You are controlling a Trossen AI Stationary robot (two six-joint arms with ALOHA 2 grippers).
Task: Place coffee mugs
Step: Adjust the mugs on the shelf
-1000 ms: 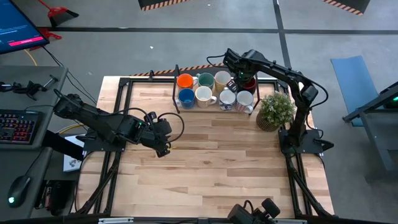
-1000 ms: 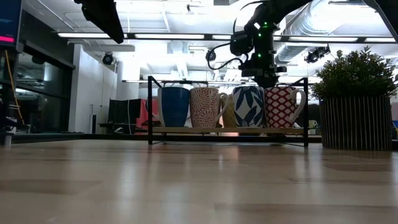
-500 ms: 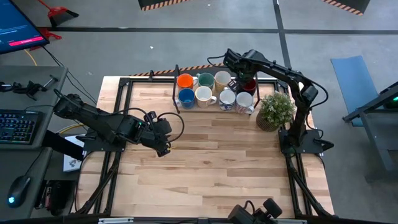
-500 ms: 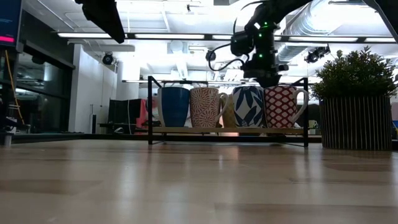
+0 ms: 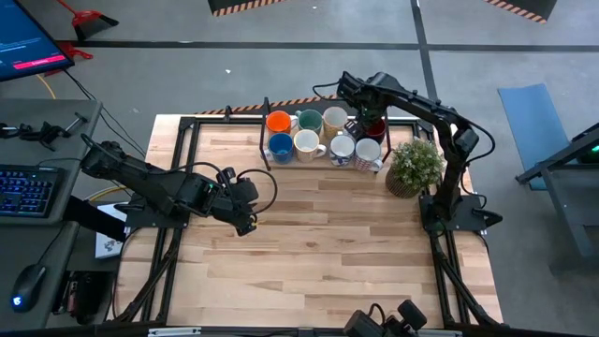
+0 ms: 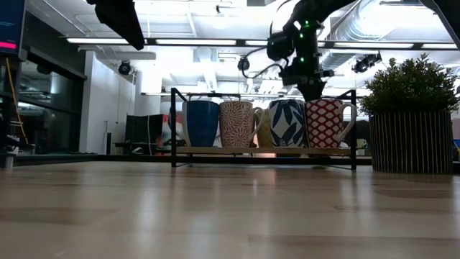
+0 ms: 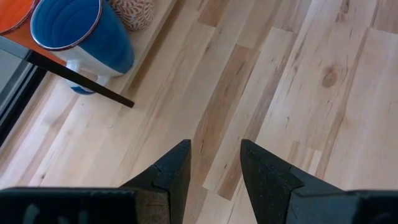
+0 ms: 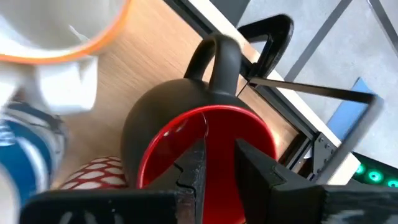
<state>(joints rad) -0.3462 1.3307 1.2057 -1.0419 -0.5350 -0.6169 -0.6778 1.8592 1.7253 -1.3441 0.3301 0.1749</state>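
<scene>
Several coffee mugs stand in two rows on a black rack [image 5: 265, 131] at the table's far side: orange [image 5: 277, 121], teal-green [image 5: 309, 120], blue [image 5: 280, 144], patterned ones [image 6: 325, 122] and pale ones. The dark red mug [image 8: 205, 130], black outside with a black handle, stands at the back row's right end. My right gripper [image 8: 217, 152] points down over its red opening, narrowly open. My left gripper [image 7: 214, 162] hangs open above bare wood at the table's left middle [image 5: 247, 223]. My right gripper's two fingers [image 8: 196, 158] stand over the dark red mug's red inside, coming from above. Whether they touch the mug I cannot tell; its near rim is hidden behind the gripper.
A bushy potted plant [image 5: 415, 166] stands just right of the rack. The rack's black frame bars [image 6: 262, 92] run above the mugs. The wooden tabletop [image 5: 328, 243] spreads out in front of the rack.
</scene>
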